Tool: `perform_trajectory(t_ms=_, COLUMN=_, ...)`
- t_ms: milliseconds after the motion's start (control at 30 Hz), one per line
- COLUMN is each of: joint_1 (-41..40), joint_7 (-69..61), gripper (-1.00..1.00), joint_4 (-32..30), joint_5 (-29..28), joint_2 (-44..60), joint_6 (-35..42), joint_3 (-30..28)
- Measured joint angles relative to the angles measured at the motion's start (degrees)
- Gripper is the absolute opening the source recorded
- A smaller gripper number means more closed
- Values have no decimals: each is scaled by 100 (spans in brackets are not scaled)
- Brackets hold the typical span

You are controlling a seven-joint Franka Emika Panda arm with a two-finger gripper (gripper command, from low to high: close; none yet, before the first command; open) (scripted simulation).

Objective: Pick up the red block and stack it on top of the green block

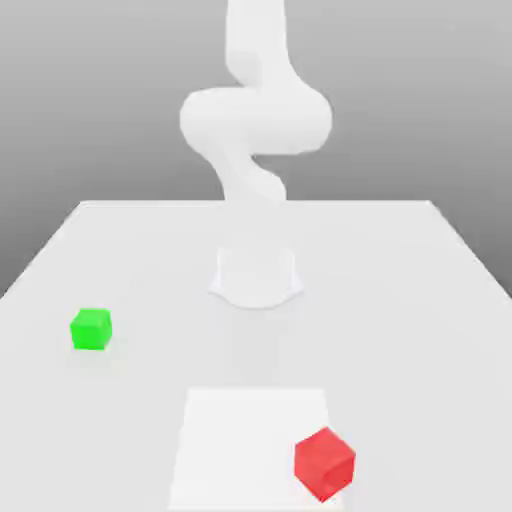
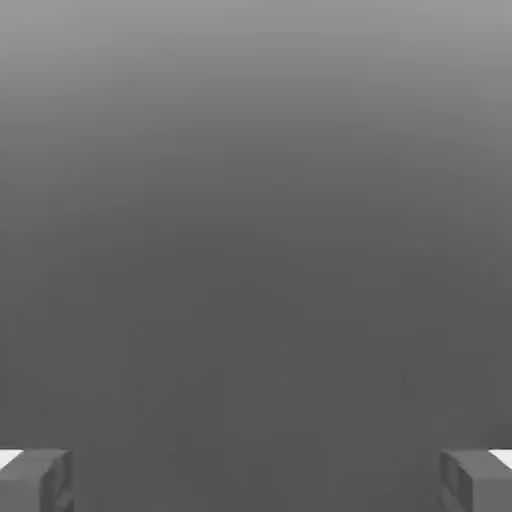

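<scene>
Arm (image 1: 255, 110) top cut off by upper edge.

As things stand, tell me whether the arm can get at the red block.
Probably yes. The red block sits alone on the table, apart from the green block, with nothing over or against it, and the gripper has its jaws open and empty.

Before me lies a pale white table (image 1: 420, 300) that reaches back to a straight far edge under a plain grey backdrop (image 1: 90, 100), with a brighter white square patch (image 1: 240, 440) on its near part.
</scene>
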State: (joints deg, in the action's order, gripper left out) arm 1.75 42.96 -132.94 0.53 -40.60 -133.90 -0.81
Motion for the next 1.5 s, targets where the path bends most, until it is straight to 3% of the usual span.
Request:
perform_trajectory(t_ms=500, joint_1=786, joint_7=-1735, gripper=0, joint_4=-696, joint_5=325, joint_2=3156, joint_6=-1273, joint_3=-192)
perform_trajectory(t_ms=800, joint_1=1000, joint_7=-2419, gripper=0, joint_4=-1093, joint_5=74, joint_2=5006, joint_6=-2064, joint_3=-101)
perform_trajectory(t_ms=967, joint_1=974, joint_7=-2504, gripper=0, joint_4=-988, joint_5=90, joint_2=6043, joint_6=-2879, joint_3=-49)
perform_trajectory(t_ms=1000, joint_1=966, joint_7=-2511, gripper=-100, joint_4=-972, joint_5=96, joint_2=6152, joint_6=-2970, joint_3=-40)
perform_trajectory(t_ms=1233, joint_1=965, joint_7=-2500, gripper=-100, joint_4=-977, joint_5=83, joint_2=6130, joint_6=-2944, joint_3=-38)
perform_trajectory(t_ms=1400, joint_1=969, joint_7=-2462, gripper=-100, joint_4=-1122, joint_5=7, joint_2=5223, joint_6=-2186, joint_3=-83)
perform_trajectory(t_ms=1500, joint_1=640, joint_7=-2678, gripper=-100, joint_4=-1340, joint_5=-359, joint_2=4732, joint_6=-1964, joint_3=-484)
